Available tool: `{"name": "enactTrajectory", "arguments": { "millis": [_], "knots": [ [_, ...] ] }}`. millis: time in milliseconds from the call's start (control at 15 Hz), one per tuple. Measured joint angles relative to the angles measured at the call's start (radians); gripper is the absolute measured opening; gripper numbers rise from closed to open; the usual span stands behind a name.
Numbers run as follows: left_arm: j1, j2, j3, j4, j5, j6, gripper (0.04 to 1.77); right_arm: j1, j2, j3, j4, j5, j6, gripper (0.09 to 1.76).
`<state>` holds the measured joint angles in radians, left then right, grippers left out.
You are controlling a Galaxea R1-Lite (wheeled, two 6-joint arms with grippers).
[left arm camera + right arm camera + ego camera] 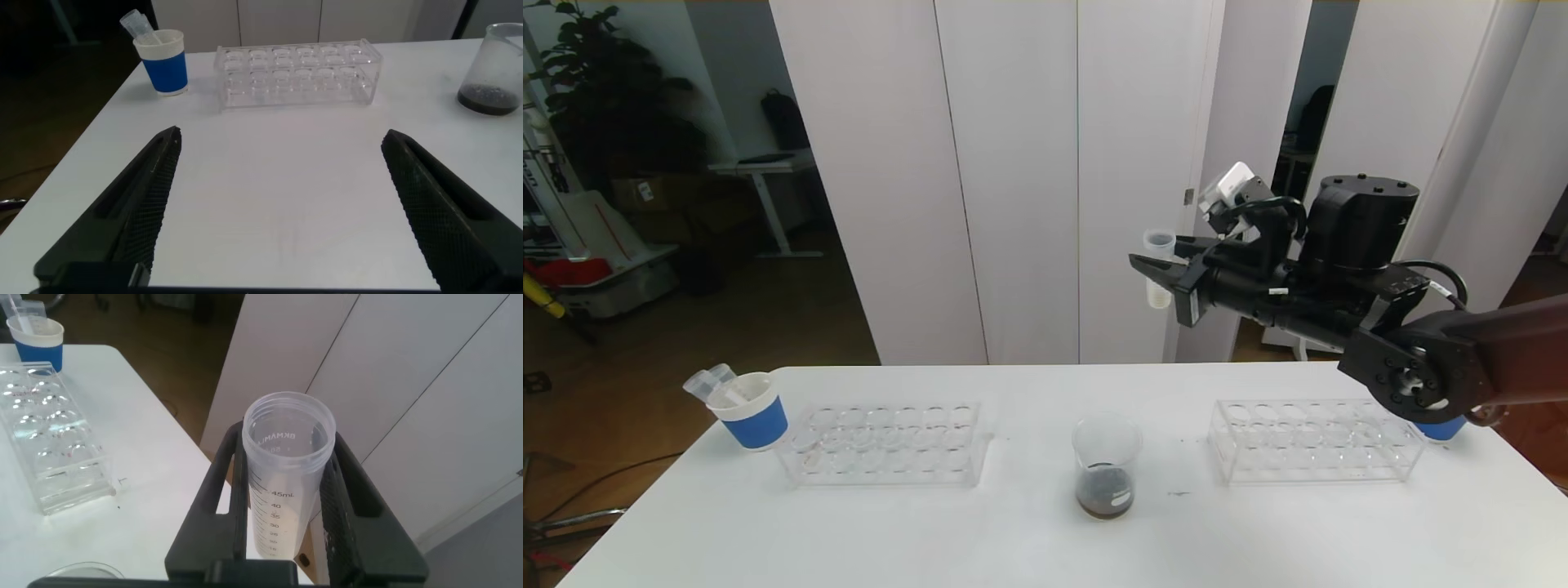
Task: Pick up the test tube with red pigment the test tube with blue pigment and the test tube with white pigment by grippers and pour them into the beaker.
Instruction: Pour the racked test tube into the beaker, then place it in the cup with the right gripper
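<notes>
My right gripper (1156, 265) is raised high above the table's far edge, right of the beaker's line, and is shut on the test tube with white pigment (1159, 282). The tube (286, 482) is clear and graduated, stands upright with its mouth open, and has pale whitish liquid low inside. The beaker (1106, 465) stands mid-table with dark brown liquid at its bottom. My left gripper (282, 139) is open over bare tabletop, with nothing between its fingers; the head view does not show it. The test tubes with red and with blue pigment are out of view.
Two clear racks (886, 445) (1315, 441) flank the beaker. A blue-and-white paper cup (753, 412) holding empty-looking tubes stands at the table's left corner. Another blue cup (1441, 429) is half hidden behind my right arm. White partition panels rise behind the table.
</notes>
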<state>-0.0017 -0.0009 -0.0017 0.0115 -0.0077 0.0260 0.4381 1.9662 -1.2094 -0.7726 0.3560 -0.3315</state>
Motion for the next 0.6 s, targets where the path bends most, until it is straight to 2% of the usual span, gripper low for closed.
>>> {"name": "enactTrajectory", "arguments": {
  "millis": [267, 400, 600],
  "knots": [
    [0.0, 0.0, 0.0, 0.0, 0.0, 0.0, 1.75, 0.039, -0.009, 0.031, -0.008, 0.004, -0.119, 0.59],
    [0.0, 0.0, 0.0, 0.0, 0.0, 0.0, 1.75, 0.046, -0.02, 0.058, -0.022, 0.051, -0.14, 0.59],
    [0.0, 0.0, 0.0, 0.0, 0.0, 0.0, 1.75, 0.052, -0.036, 0.139, -0.136, 0.114, -0.213, 0.59]
  ]
}}
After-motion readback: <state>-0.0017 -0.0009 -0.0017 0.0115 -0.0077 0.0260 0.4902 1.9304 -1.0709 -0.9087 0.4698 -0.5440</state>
